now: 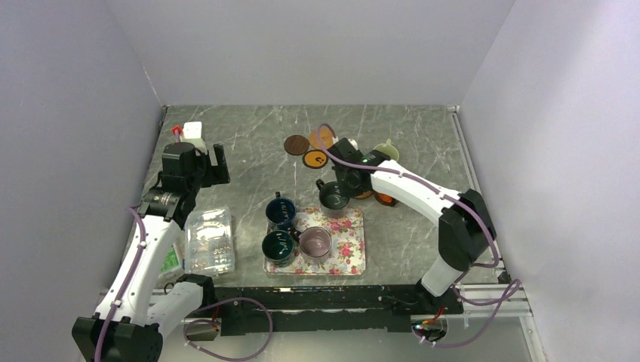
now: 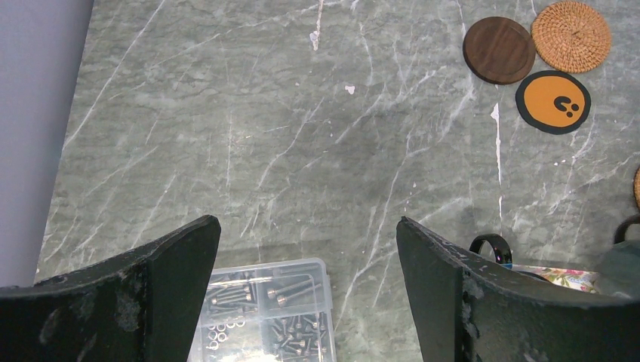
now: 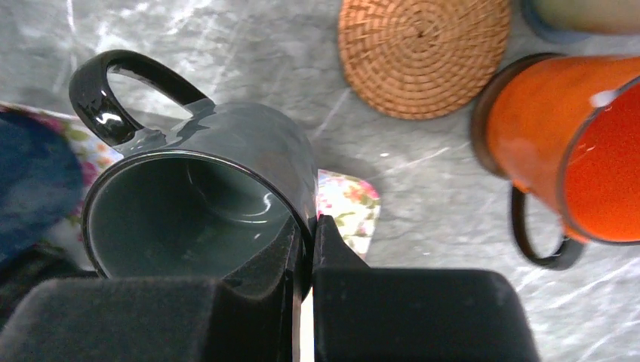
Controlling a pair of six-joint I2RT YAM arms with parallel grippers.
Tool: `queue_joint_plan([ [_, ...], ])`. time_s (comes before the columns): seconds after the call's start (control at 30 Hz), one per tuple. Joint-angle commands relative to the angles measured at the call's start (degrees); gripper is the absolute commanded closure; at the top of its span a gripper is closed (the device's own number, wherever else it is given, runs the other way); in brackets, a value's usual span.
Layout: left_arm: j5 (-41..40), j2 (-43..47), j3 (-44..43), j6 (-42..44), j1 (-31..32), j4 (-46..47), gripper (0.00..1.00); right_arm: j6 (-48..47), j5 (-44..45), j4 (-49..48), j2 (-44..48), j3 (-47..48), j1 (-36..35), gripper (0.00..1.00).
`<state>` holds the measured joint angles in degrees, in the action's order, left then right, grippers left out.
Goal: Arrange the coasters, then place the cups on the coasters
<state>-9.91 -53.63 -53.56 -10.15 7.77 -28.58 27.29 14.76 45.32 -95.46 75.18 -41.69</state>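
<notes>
Right gripper (image 3: 308, 240) is clamped on the rim of the dark green cup (image 3: 196, 204). We're placing cups now, and next comes letting go of this one. Left gripper (image 2: 308, 226) hangs wide open.

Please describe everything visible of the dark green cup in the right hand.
The dark green cup looks glazed and glossy, with a grey-green inside and a black loop handle. Nothing shows inside it. The right hand is shut on its rim, one finger inside, one outside. It is at a corner of the floral tray, near a woven coaster. Whether it is lifted is unclear.
</notes>
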Motion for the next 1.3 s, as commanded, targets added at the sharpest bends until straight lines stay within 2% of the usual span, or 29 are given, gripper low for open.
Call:
queue_joint_plan([
  [0.0,0.56,0.30,-0.64,-0.22,0.23,0.62,0.06,-15.41,-5.00,-4.89,8.87,-5.07,2.33,1.00],
  [0.1,0.60,0.13,-0.66,-0.23,0.23,0.62,0.06,-21.05,-10.90,-5.46,12.42,-9.65,2.40,1.00],
  [0.37,1.15,-0.43,-0.58,-0.39,0.23,0.79,0.06,-24.84,-14.41,-7.21,14.90,-14.57,2.36,1.00],
  [0.5,1.10,-0.60,-0.58,-0.39,0.23,0.73,0.06,-25.62,-12.84,-8.20,13.43,-15.19,2.40,1.00],
  [0.63,1.11,-0.61,-0.58,-0.29,0.23,0.72,0.06,-24.92,-10.69,-11.01,14.44,-16.53,2.40,0.67],
  [0.77,1.02,-0.70,-0.58,-0.32,0.23,0.67,0.06,-22.15,-8.05,-11.15,16.90,-16.29,2.40,0.53],
  [0.83,0.93,-0.72,-0.58,-0.31,0.23,0.63,0.06,-19.55,-7.36,-10.98,18.95,-15.88,2.40,0.48],
  [0.87,0.95,-0.74,-0.58,-0.31,0.18,0.63,0.06,-17.67,-7.31,-11.28,20.83,-15.85,2.37,0.42],
  [0.97,0.77,-0.76,-0.65,-0.31,0.23,0.55,0.06,-8.12,-4.16,-9.87,23.69,-15.47,2.40,0.34],
  [1.1,1.06,-0.80,-0.67,-0.37,0.24,0.54,0.06,10.89,3.40,3.17,24.41,-13.27,1.82,0.32],
  [1.27,0.94,-0.50,-0.73,-0.32,0.32,0.54,0.06,25.47,1.36,5.62,27.69,-17.94,0.17,0.33],
])
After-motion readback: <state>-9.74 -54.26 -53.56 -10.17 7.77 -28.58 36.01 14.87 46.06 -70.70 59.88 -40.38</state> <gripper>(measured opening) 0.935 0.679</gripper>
